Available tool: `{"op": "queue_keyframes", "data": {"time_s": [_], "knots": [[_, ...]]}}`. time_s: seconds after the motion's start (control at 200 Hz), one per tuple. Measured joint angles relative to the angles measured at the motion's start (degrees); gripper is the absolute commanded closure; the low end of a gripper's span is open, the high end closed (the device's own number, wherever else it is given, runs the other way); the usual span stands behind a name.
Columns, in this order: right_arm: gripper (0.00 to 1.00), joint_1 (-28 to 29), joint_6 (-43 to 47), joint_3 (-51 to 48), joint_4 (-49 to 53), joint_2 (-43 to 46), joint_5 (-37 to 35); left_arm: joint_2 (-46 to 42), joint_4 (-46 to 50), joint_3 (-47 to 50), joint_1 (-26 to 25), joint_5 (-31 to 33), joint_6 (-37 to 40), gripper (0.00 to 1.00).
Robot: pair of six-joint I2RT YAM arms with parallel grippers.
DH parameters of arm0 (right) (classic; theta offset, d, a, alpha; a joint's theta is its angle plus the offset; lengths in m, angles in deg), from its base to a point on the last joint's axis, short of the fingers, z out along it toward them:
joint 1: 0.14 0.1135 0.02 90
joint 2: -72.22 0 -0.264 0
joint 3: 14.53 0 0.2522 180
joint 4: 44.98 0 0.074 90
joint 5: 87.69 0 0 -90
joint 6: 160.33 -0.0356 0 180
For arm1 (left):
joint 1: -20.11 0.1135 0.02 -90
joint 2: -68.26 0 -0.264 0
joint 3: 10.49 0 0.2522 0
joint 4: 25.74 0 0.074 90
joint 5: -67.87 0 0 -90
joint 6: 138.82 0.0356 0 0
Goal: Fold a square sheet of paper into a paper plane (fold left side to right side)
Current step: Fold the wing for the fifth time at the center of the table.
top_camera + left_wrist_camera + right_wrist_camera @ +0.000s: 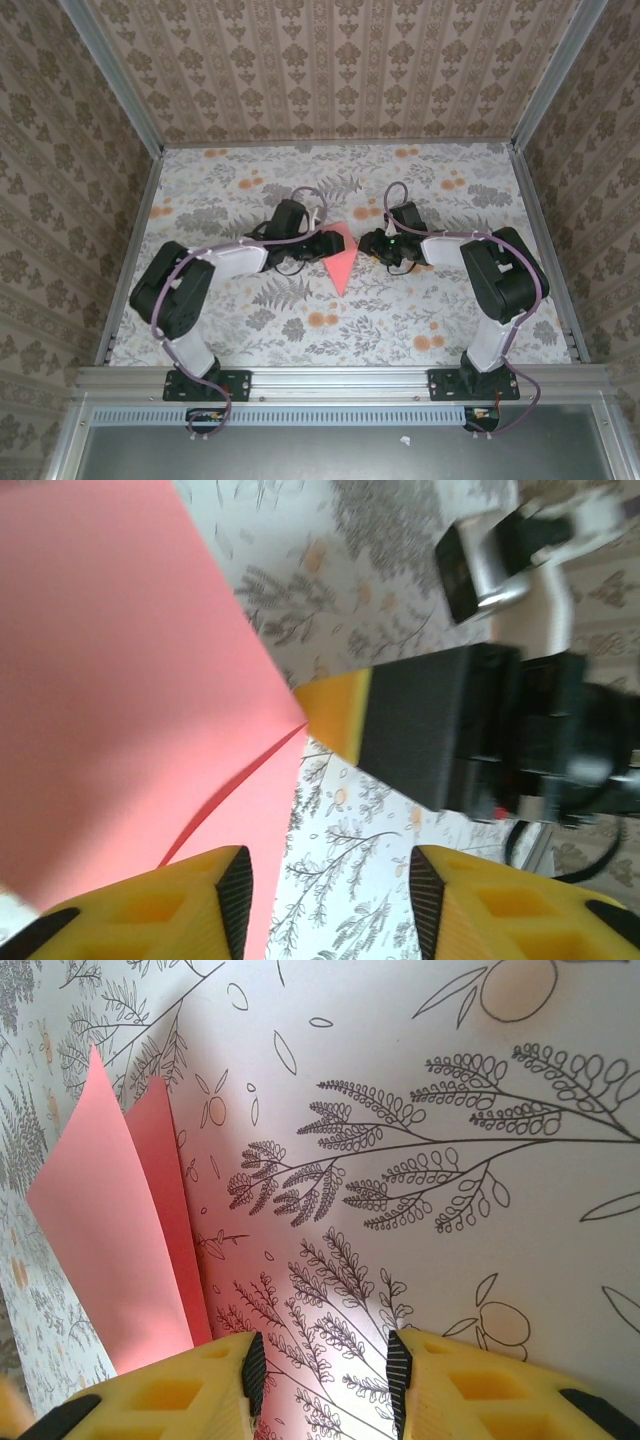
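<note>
Left gripper (330,880): jaws wide, empty. Right gripper (322,1360): the same, with one fingertip (335,713) touching the paper's edge. Pink paper (340,262) lies mid-table (450,300), a narrow triangle with its tip toward the near edge and one flap raised. Judged mid left-to-right fold. Next: press the flap flat, edges matched.

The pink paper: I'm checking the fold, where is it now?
Top view: the paper lies at the middle of the table, partly under the left claw, with the right claw at its right edge.
</note>
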Motion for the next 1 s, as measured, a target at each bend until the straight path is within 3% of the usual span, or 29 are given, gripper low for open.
{"op": "queue_keyframes", "data": {"time_s": [0.065,0.225,0.55,0.7,0.895,1.0], "knots": [[0.59,0.0,0.2,0.0,0.0,0.0,0.0,-3.3,1.6,0.7,1.4,1.0,0.7,0.43],[0.59,0.0,0.7,0.0,0.0,0.0,0.2,-7.5,4.9,3.1,6.4,3.1,1.2,0.43],[0.59,0.0,1.1,0.0,0.0,0.0,0.4,2.3,3.6,3.3,7.5,1.4,1.4,0.44],[0.59,0.0,1.3,0.0,0.0,0.0,0.5,6.6,1.7,0.5,7.5,0.5,1.4,0.56],[0.57,0.0,2.6,-0.8,-0.6,0.7,1.0,9.3,-0.9,-1.5,7.4,-1.0,2.9,0.87],[0.54,-0.6,4.8,-2.0,0.2,2.8,1.6,9.4,-2.0,-1.5,7.4,-1.9,3.7,0.98]]}}
